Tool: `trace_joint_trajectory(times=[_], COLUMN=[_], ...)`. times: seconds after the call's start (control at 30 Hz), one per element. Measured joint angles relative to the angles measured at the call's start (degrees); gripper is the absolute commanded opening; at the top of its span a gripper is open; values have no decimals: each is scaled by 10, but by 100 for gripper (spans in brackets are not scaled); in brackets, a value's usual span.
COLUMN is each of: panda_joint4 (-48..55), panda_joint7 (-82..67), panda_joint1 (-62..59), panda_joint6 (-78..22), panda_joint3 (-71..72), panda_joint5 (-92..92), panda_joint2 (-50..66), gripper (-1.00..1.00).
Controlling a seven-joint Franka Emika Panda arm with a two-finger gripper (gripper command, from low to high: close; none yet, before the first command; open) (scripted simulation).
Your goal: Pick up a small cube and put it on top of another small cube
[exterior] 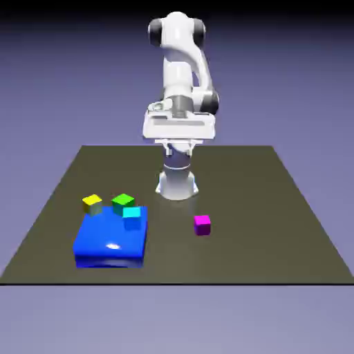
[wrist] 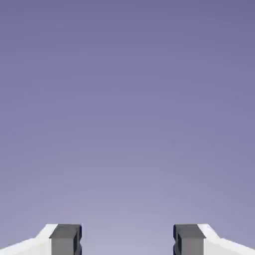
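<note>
In the exterior view the white arm (exterior: 181,76) stands folded high over the far edge of the dark desk (exterior: 276,207). The magenta cube (exterior: 202,224) sits alone on the desk, at about five o'clock from the robot's base. At eight o'clock from the base lies a large blue block (exterior: 110,242), with a cyan cube (exterior: 133,218) on its far corner and a yellow cube (exterior: 92,203) and a green cube (exterior: 123,202) just behind.

In the hand view the gripper (wrist: 127,240) has its fingertips (wrist: 65,239) wide apart, nothing between them, only backdrop ahead.

blue block (exterior: 110,242) | cyan cube (exterior: 132,218) on it; yellow cube (exterior: 92,204), green cube (exterior: 123,202) behind
</note>
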Motion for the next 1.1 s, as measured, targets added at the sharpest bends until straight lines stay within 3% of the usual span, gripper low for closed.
trace_joint_trajectory(times=[0.8, 1.0, 1.03, 1.1], panda_joint4=[42, 59, 63, 63], panda_joint7=[118, 61, 46, 46], panda_joint1=[16, 37, 42, 42], panda_joint6=[-538, -519, -512, -512], panda_joint3=[-146, -101, -89, -89], panda_joint5=[598, 705, 729, 730], panda_joint2=[428, 512, 531, 531], gripper=[0, 0, -100, -100])
